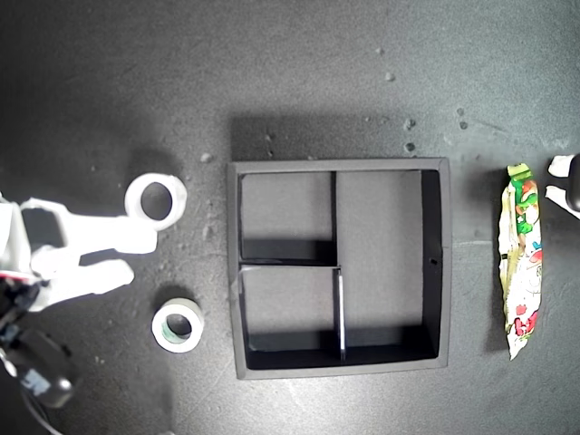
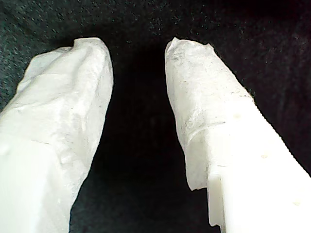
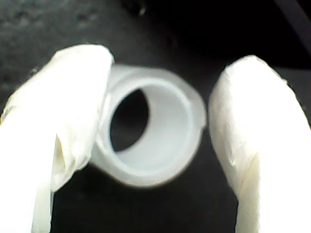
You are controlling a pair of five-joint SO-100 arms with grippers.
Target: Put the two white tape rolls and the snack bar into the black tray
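1. Just ahead of my second gripper (image 3: 160,121), the plain white roll (image 3: 150,126) lay between my parted jaws, one finger (image 3: 63,116) at or over its rim and the other standing off, so nothing was clamped.
2. Seen from the exterior view, that second gripper (image 1: 145,254) reached in from nine o'clock and the roll (image 1: 155,199) sat at its upper tip, hole upward, flat on the dark table (image 1: 109,82).
3. The green-rimmed roll (image 1: 178,326) lay at about five o'clock from my jaws, apart from them.
4. The black tray (image 1: 340,165) stood at three o'clock, its two small compartments nearest and bare floor between.
5. My first gripper (image 2: 138,53) was moderately open over dark cloth, holding nothing; the white piece (image 1: 564,181) at the three o'clock edge was probably it.
6. The snack bar (image 1: 521,258) lay beyond the tray's far wall, long axis twelve to six, nearer that arm.
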